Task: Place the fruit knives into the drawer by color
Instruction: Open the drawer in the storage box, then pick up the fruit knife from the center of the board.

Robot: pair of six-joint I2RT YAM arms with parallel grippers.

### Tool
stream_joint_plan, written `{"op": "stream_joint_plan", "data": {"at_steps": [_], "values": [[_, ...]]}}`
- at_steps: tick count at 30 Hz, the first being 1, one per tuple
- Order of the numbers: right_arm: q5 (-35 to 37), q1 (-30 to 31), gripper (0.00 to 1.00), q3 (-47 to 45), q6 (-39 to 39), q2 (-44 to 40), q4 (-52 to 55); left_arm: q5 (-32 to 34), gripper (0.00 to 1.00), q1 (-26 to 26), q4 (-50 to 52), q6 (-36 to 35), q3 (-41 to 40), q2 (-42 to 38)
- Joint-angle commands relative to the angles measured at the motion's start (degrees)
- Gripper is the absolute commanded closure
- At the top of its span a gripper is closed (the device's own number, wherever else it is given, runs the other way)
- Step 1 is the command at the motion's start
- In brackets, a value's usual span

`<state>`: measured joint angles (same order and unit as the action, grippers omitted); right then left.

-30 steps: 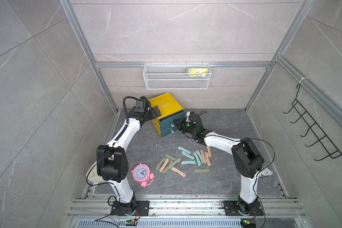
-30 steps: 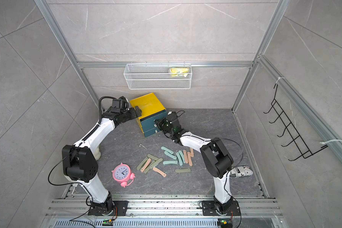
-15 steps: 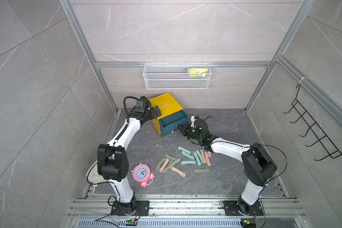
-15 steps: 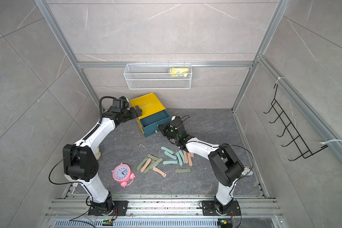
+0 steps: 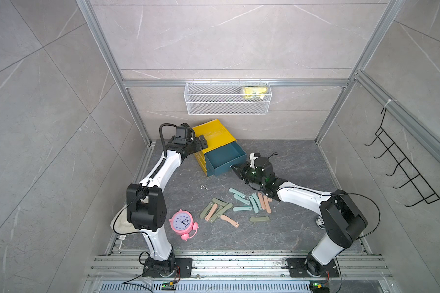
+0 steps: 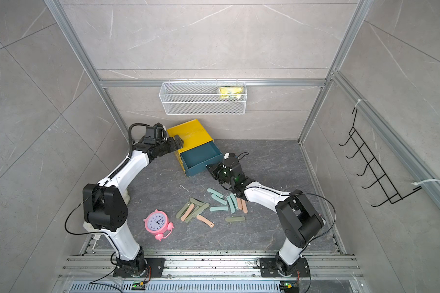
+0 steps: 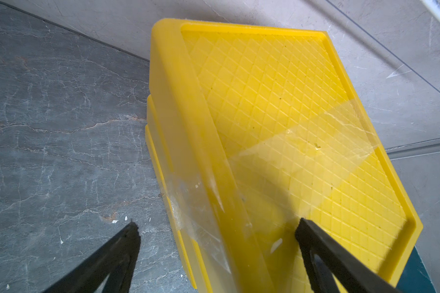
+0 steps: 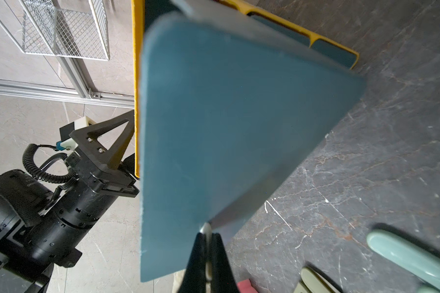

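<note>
The drawer chest point(image 5: 214, 134) point(image 6: 188, 132) has a yellow case and stands at the back of the floor. Its top dark teal drawer point(image 5: 224, 157) point(image 8: 214, 126) is slid out and looks empty. My right gripper point(image 5: 235, 168) point(image 8: 207, 234) is shut on that drawer's small white pull point(image 8: 205, 228). My left gripper point(image 5: 200, 143) point(image 7: 217, 224) is open and straddles the case's near top edge point(image 7: 214, 177), with one finger above the lid and the other beside the wall. The fruit knives point(image 5: 235, 208) point(image 6: 214, 206), pink, olive and pale teal, lie scattered on the floor in front.
A pink alarm clock point(image 5: 182, 223) stands left of the knives. On the back wall hangs a white wire basket point(image 5: 226, 101) holding a yellow item point(image 5: 254, 91). A black hook rack point(image 5: 404, 172) is on the right wall. A white cloth point(image 5: 122, 220) lies by the left arm's base.
My right gripper has drawn back towards the front right, pulling the top drawer out of the case. The left arm has stayed at the case.
</note>
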<state>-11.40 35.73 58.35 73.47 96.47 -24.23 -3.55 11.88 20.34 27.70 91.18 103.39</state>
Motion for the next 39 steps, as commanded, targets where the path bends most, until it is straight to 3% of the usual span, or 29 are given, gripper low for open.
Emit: {"op": "stream_joint_plan", "data": {"at_steps": [1,4,9,14,15,16,24,32,39], "values": [[-0.46,0.49,1.00,-1.86,-1.22,-1.81,2.08,0.39,0.00,-0.56,1.90,0.03,0.89,1.55],[-0.40,0.48,0.97,-1.97,-1.46,-1.92,2.20,0.34,0.00,-0.61,1.81,-0.01,0.91,1.46],[0.07,0.47,0.62,-1.48,-1.92,-2.39,3.03,0.47,0.01,-0.63,1.15,-0.04,0.36,0.21],[0.98,0.57,0.42,-2.12,-2.18,-3.94,4.53,1.07,0.01,-0.80,1.48,-0.24,0.12,-1.84],[1.15,0.57,0.30,-2.42,-2.21,-4.41,4.58,1.26,0.01,-0.89,1.63,-0.22,0.07,-2.65],[1.25,0.50,0.28,-2.90,-2.41,-4.99,4.92,1.36,0.00,-0.91,1.63,-0.22,-0.22,-3.48],[1.86,0.75,0.26,-6.21,-5.58,-11.63,10.27,2.76,0.01,-0.98,0.34,0.62,-5.32,-13.14],[4.66,2.65,0.33,-3.37,-19.92,-18.16,35.30,-1.76,0.00,-0.89,-6.03,6.92,-21.08,-30.05],[15.94,7.55,0.33,-2.33,-26.19,-19.22,53.78,-11.38,0.01,-0.81,-14.11,16.28,-36.44,-41.48]]}}
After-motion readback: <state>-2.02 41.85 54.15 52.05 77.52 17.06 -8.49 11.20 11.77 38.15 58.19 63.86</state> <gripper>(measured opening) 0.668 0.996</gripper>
